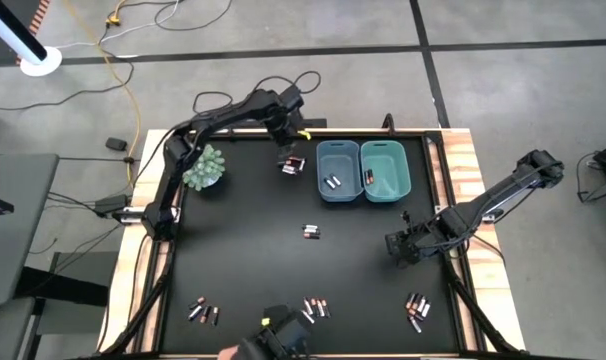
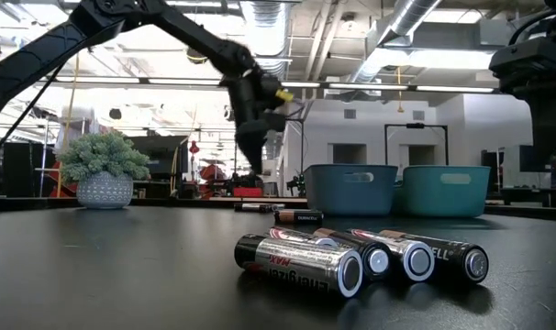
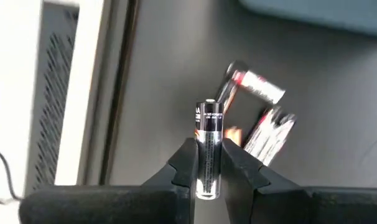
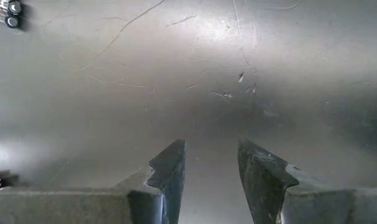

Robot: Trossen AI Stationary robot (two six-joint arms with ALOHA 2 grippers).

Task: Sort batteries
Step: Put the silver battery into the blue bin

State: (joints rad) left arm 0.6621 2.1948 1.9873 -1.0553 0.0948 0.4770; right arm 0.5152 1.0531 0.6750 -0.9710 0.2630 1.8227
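Note:
My left gripper [image 3: 208,148] hangs over the table's far side [image 1: 286,143], left of the two blue bins, shut on one dark battery [image 3: 208,134]. Below it a few loose batteries [image 3: 257,109] lie on the black table [image 1: 293,165]. The left bin [image 1: 338,172] and the right bin [image 1: 385,170] each hold a few batteries. More batteries lie at the table's middle [image 1: 310,232] and in groups along the near edge [image 1: 203,312], [image 1: 315,308], [image 1: 417,308]. My right gripper [image 4: 210,165] stands open over bare table at the right [image 1: 398,245]. My left gripper pinches the dark battery by its long sides [image 3: 208,158] between its two fingers. The fingers come steeply from above, and the battery lies along them, its end [image 3: 208,107] reaching out past the fingertips. The battery is lifted clear of the table and of the batteries below.
A small potted plant [image 1: 204,167] stands at the far left of the table. Wooden rails [image 1: 463,180] run along the table's sides. In the low view a group of batteries [image 2: 351,257] lies close to the camera, with the bins [image 2: 397,190] behind.

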